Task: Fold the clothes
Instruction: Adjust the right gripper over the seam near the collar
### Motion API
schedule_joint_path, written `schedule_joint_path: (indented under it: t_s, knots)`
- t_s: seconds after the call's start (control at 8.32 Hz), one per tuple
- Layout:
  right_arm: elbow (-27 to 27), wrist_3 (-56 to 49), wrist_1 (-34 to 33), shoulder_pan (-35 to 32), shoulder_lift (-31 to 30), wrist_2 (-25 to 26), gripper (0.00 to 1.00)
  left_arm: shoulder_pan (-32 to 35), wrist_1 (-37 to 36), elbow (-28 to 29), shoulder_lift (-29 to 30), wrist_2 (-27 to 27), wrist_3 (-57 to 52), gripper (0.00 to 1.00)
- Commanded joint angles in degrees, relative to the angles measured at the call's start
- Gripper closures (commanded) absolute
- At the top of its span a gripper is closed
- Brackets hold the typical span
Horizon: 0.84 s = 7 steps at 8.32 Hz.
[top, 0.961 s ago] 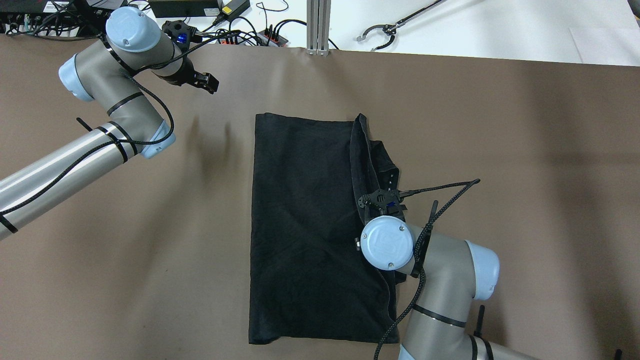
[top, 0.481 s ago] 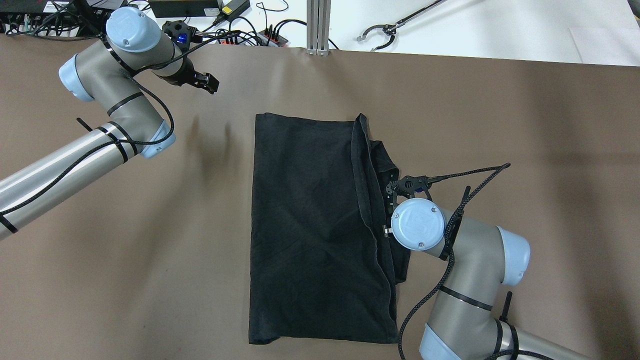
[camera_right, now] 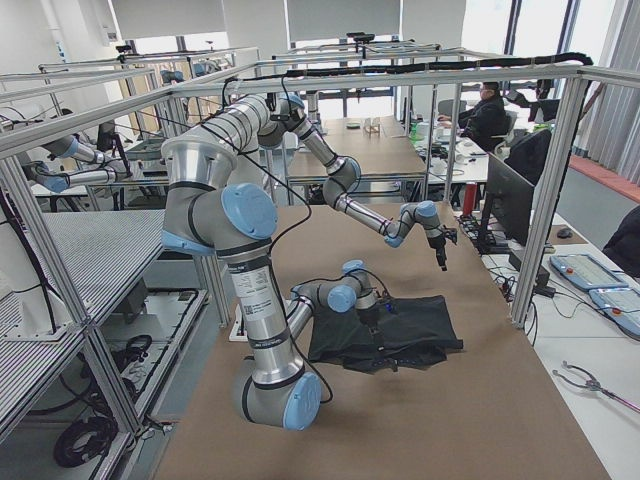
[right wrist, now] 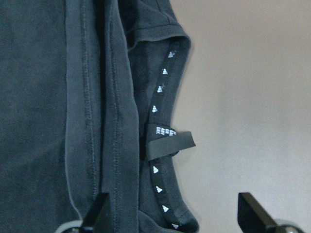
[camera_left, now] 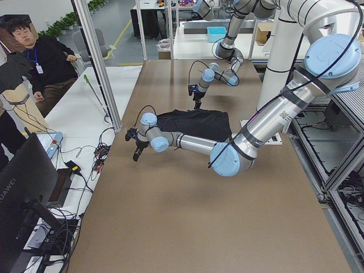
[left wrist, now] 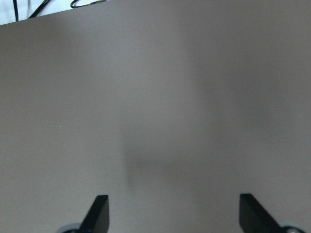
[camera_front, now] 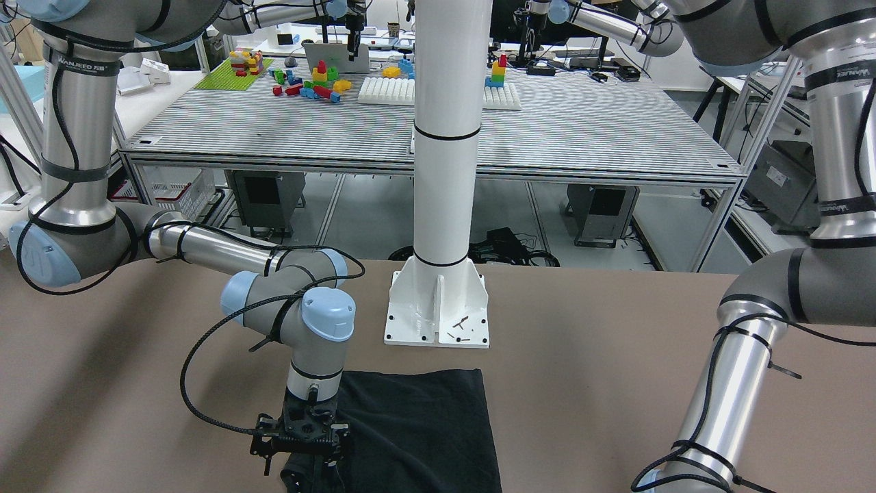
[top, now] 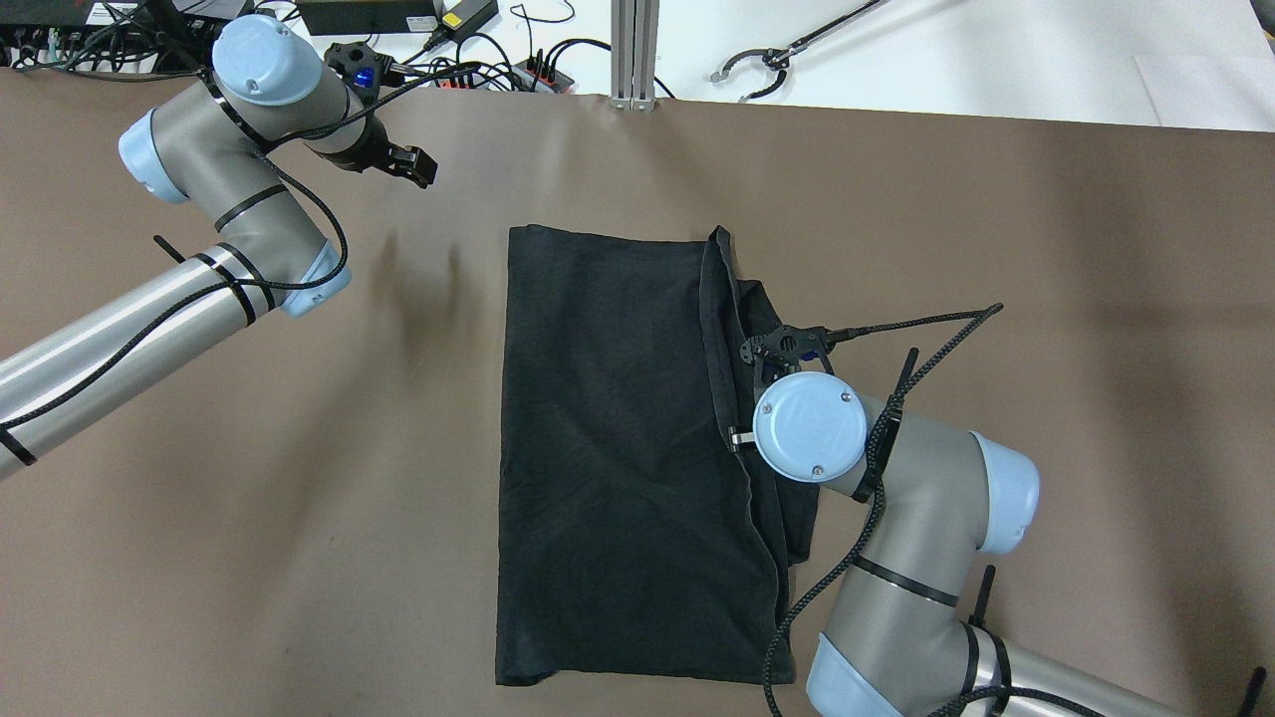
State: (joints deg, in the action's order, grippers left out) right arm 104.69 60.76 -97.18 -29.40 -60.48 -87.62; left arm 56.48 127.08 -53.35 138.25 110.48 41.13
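Note:
The clothes are one black fabric piece lying flat in the table's middle, with a folded flap and a collar with white-marked tape along the right edge. My right gripper hovers over that right edge, pointing down. In the right wrist view it stands open, with the collar edge below and between its fingertips and nothing gripped. From the front, the right gripper is at the clothes' side edge. My left gripper is far off at the back left, open over bare brown table.
The white pillar's base is bolted to the table just behind the clothes. Cables and power bricks line the far edge by an aluminium post. A grabber tool lies on the white bench. A person sits beyond the table.
My right gripper has moved off the folded flap, away from the robot and rightward, then slightly back left, ending over the collar edge. The left arm has not moved.

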Motion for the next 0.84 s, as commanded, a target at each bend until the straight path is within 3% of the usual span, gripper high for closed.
schedule_joint_path:
  t_s: [0.0,0.24,0.48,0.6,0.72]
  knots:
    - [-7.09,5.15,0.06,0.39,6.58,0.0,0.12,-0.4,0.01,0.0,0.0,0.0,0.0,0.06]
    - [-8.01,5.34,5.84,1.1,4.68,0.08,0.33,-0.4,0.01,0.0,-0.17,0.0,0.0,0.06]
    - [-7.92,5.34,6.04,1.36,4.58,0.0,0.57,-0.58,1.15,0.0,-0.96,-0.09,0.0,0.06]
    - [-7.92,5.34,6.04,1.45,4.58,0.0,0.6,-0.58,1.16,0.0,-0.97,0.0,0.0,0.06]
    - [-7.92,5.34,6.04,1.54,4.58,0.0,0.55,-0.58,1.16,-0.09,-0.97,0.0,0.0,0.06]
